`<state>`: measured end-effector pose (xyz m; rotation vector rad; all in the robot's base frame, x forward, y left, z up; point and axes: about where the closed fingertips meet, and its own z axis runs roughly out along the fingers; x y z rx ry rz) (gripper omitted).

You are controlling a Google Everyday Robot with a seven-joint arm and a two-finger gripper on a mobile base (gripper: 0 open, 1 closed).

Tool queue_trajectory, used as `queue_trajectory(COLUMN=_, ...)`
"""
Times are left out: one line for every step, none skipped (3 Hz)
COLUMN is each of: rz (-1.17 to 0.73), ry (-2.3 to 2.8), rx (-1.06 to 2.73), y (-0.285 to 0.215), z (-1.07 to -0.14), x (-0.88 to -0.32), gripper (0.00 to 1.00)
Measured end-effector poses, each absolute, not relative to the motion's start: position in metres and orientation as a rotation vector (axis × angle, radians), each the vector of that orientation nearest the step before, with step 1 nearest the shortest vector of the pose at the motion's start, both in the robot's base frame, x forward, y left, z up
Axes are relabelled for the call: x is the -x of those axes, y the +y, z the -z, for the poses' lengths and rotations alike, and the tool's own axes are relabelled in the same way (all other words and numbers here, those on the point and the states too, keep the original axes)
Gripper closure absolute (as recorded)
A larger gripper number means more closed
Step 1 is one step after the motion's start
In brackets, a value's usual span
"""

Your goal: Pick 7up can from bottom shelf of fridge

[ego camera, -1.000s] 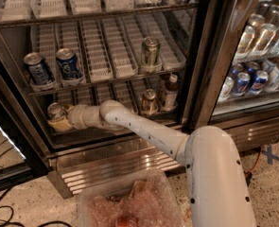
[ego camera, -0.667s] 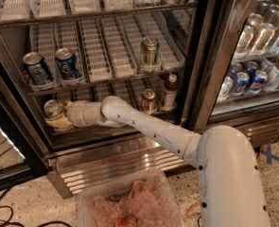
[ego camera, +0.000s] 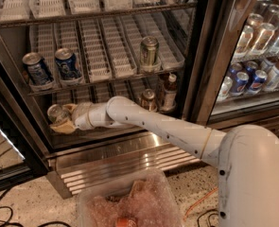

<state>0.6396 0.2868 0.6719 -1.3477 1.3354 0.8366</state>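
Note:
The 7up can [ego camera: 55,112], pale grey-green with a silver top, is just above the left end of the bottom shelf [ego camera: 106,131] of the fridge [ego camera: 210,56]. My gripper [ego camera: 65,118] reaches in from the right at the end of the white arm. Its tan fingers [ego camera: 69,109] lie above and below the can and are closed on it. The can looks slightly tilted and is lifted a little off the shelf.
Two blue Pepsi cans [ego camera: 36,69] [ego camera: 67,63] and a greenish can [ego camera: 149,51] stand on the rack above. A brownish-copper can [ego camera: 148,98] and a brown bottle [ego camera: 170,89] stand on the bottom shelf's right. A neighbouring cooler [ego camera: 252,74] is on the right. A plastic bin [ego camera: 129,202] is in front.
The arm's elbow has shifted slightly right and up. The gripper has stayed at the can, which has moved a little up and outward with it.

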Motion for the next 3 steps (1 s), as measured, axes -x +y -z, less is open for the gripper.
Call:
queue_trajectory(rz=-0.826, ry=1.376, rx=1.341, y=0.269, z=-0.673, x=-0.626, gripper=1.0)
queue_trajectory(rz=-0.81, ry=1.418, rx=1.312, y=0.25, z=-0.678, x=-0.611, gripper=1.0)
queue_trajectory(rz=-0.797, ry=1.487, rx=1.265, y=0.228, z=-0.679, x=-0.591, gripper=1.0)
